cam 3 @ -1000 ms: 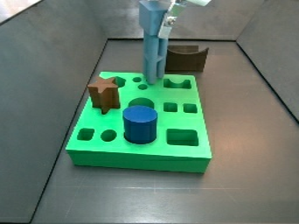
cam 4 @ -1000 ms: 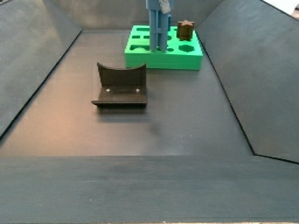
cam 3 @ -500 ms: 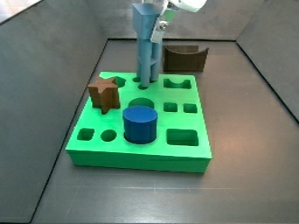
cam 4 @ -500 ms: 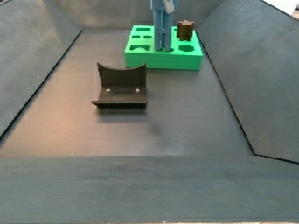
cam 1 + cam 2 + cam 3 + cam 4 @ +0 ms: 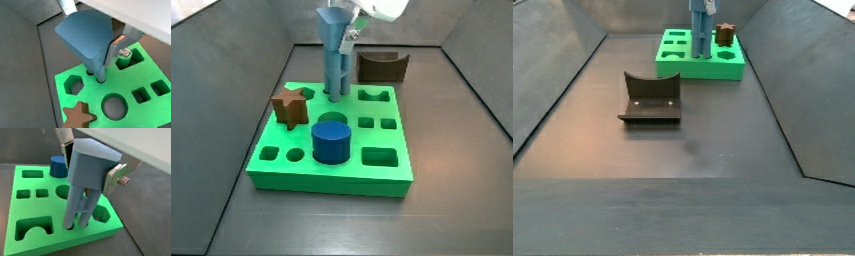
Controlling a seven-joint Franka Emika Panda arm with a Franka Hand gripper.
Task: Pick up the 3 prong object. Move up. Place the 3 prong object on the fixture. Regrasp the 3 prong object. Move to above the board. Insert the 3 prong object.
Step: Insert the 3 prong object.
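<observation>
The pincer [image 5: 91,165] pinches the 3 prong object [image 5: 85,183] upright over the board [image 5: 305,160], prong tips at a hole near the board's 12 o'clock edge in a side view. The fixture [image 5: 651,98] stands apart on the desk [image 5: 687,150].

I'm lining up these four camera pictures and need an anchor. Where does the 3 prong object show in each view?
Wrist view: the 3 prong object fills the centre, prongs down on the board.
Wrist view: centre, between the gripper's fingers.
Side view: upper centre, over the board's far edge.
Side view: top, right of centre.
Shared landmark: the board, seen in all four.
</observation>
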